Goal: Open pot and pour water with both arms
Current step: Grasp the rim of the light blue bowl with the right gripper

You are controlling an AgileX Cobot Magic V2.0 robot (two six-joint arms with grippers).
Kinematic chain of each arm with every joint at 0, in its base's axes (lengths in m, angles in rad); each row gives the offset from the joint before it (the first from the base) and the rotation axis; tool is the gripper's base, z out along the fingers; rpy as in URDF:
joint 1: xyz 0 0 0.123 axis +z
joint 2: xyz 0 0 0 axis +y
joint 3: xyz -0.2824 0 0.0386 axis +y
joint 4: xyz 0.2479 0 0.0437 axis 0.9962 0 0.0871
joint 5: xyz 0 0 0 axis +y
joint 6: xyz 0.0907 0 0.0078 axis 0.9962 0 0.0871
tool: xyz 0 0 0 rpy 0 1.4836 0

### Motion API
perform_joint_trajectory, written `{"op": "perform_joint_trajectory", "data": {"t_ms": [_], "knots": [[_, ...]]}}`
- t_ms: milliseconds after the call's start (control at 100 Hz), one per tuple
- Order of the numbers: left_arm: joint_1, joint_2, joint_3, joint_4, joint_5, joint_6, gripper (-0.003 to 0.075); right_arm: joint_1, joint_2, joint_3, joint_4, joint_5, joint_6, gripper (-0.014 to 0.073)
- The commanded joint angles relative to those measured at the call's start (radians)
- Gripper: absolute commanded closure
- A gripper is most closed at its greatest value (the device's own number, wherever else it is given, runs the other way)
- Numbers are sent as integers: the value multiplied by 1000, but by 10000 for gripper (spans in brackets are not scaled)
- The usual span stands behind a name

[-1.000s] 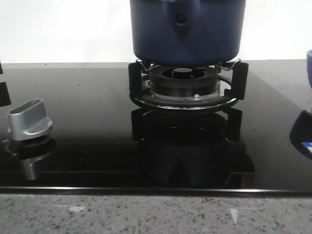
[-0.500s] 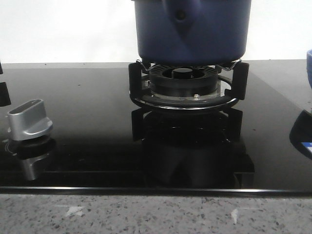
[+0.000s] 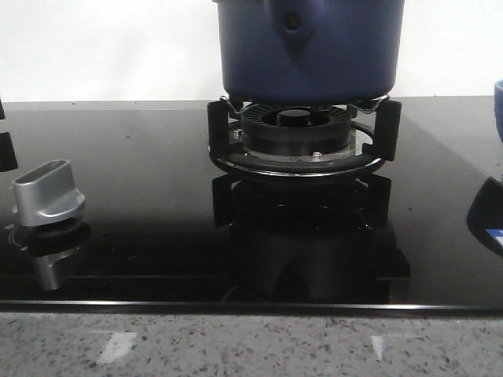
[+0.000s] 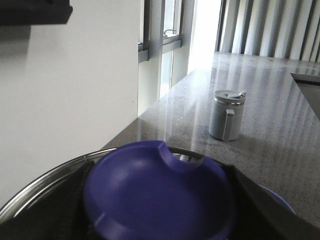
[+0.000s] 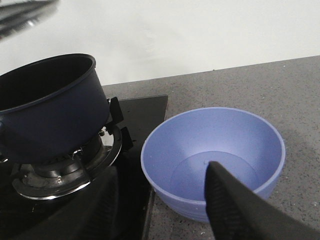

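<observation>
The dark navy pot (image 3: 306, 47) stands on the gas burner (image 3: 295, 137), its handle mount with a round hole facing the camera. In the right wrist view the pot (image 5: 50, 115) is open, with no lid on it. My left gripper (image 4: 160, 215) is shut on the lid's blue knob (image 4: 155, 190), with the lid's metal rim (image 4: 45, 182) around it, held up in the air. My right gripper (image 5: 165, 210) is open beside the pot, one finger over the light blue bowl (image 5: 220, 145) and the other over the stove glass. Neither gripper shows in the front view.
A silver stove knob (image 3: 47, 192) sits on the black glass cooktop (image 3: 141, 236) at the left. The bowl's edge (image 3: 499, 102) shows at the far right. A grey lidded canister (image 4: 227, 115) stands on the stone counter. A white wall runs behind the stove.
The pot shifted slightly to the right on the burner about a second ago and has stayed still since. Nothing else in the front view has moved.
</observation>
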Motion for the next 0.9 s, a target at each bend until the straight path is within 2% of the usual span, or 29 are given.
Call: {"op": "perform_joint_trajectory", "data": {"t_ms": [0,250,580,680,890], "knots": [[23,-97,-44,-80,49,-43,402,3,26,-34,10,-70,-9,238],[98,-188,-10,103,56,-175,403,3,26,-34,10,-70,-9,238],[271,-407,303,67,56,-171,403,3,26,-34,12,-13,-9,238],[310,-491,404,67,56,-152,403,3,32,-45,46,-6,-9,256],[319,-622,571,14,6,-66,405,3,182,-261,49,80,20,288]]}}
